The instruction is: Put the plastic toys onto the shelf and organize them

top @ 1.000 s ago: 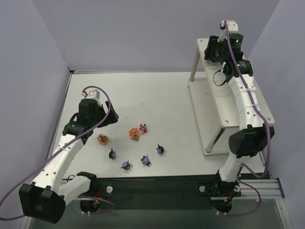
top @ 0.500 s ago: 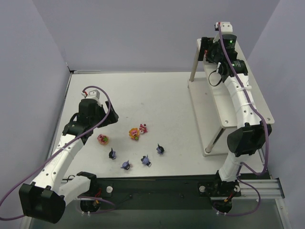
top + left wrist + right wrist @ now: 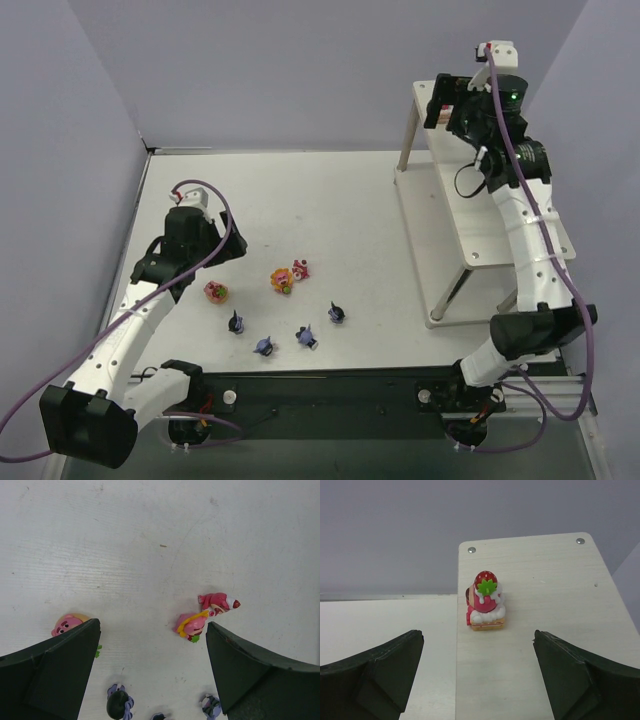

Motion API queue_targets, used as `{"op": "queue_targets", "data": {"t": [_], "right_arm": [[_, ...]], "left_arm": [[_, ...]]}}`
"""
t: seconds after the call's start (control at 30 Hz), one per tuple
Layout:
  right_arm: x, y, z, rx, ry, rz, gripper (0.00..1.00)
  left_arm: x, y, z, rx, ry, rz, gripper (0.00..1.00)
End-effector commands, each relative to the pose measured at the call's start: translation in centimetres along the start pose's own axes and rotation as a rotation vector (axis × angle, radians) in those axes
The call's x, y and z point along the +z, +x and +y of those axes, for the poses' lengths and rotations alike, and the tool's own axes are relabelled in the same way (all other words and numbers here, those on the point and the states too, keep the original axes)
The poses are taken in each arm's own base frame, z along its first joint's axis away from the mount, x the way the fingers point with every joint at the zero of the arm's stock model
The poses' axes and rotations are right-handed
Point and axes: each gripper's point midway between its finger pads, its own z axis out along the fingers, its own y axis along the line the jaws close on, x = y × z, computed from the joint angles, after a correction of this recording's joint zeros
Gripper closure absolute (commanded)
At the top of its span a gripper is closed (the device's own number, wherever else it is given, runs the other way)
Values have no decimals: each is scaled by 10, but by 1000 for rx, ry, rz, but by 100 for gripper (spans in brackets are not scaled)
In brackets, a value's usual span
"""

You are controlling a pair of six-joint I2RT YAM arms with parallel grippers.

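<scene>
A strawberry-topped pink cake toy [image 3: 486, 601] stands upright near the left edge at the far end of the off-white shelf's top board [image 3: 550, 595]. My right gripper [image 3: 478, 632] is open just in front of it, touching nothing. On the table lie a pink toy [image 3: 215, 292], an orange-yellow one [image 3: 281, 281] and a pink-red one [image 3: 300, 268]. Several dark blue-purple toys [image 3: 264, 346] are scattered in front of them. My left gripper [image 3: 153, 624] hangs open above this group, one finger over the pink toy [image 3: 65, 624], the other beside the pink-yellow one [image 3: 191, 624].
The shelf [image 3: 540, 225] stands at the table's right side, with a lower board [image 3: 432, 240] and slim legs. Purple walls close in the table on the left, back and right. The right arm reaches over the shelf's top board.
My right gripper has opened, let go of the strawberry cake toy on the shelf top and drawn back from it. The left arm has barely moved.
</scene>
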Motion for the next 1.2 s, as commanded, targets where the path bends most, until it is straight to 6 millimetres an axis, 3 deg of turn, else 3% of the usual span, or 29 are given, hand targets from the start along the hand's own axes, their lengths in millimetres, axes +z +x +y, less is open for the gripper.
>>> {"op": "queue_targets", "data": {"t": [0.0, 0.13, 0.27, 0.37, 0.4, 0.47, 0.5, 0.7, 0.83, 1.0, 1.1, 1.17], "right_arm": [[-69, -45, 10, 63, -89, -123, 0], [-104, -46, 22, 72, -164, -116, 0], [-139, -34, 60, 43, -322, -81, 2], [-162, -11, 105, -24, -469, -23, 4], [-169, 7, 128, -46, -533, 21, 4], [-177, 28, 148, -65, -591, 67, 5], [-182, 53, 169, -97, -643, 122, 6], [-184, 146, 220, -143, -744, 332, 9], [-185, 187, 250, -169, -788, 417, 11], [-185, 211, 276, -149, -832, 482, 12], [-180, 238, 296, -180, -869, 550, 12], [-186, 240, 315, -197, -927, 562, 12]], "left_arm": [[-12, -30, -7, 5, 12, -79, 3], [-11, -32, -6, 0, 4, -78, 3], [-13, -35, -9, -3, 17, -92, 3], [-14, -37, -13, -5, 41, -98, 3], [-14, -36, -13, -6, 45, -95, 3], [-13, -33, -15, -9, 56, -84, 3], [-13, -31, -14, -12, 55, -77, 3], [-14, -15, 6, -73, -41, -38, 3], [-20, -2, 35, -157, -183, 2, 3], [-24, 36, 76, -266, -336, 98, 3], [-23, 50, 94, -351, -384, 114, 3], [-23, 50, 103, -399, -407, 99, 3]]}}
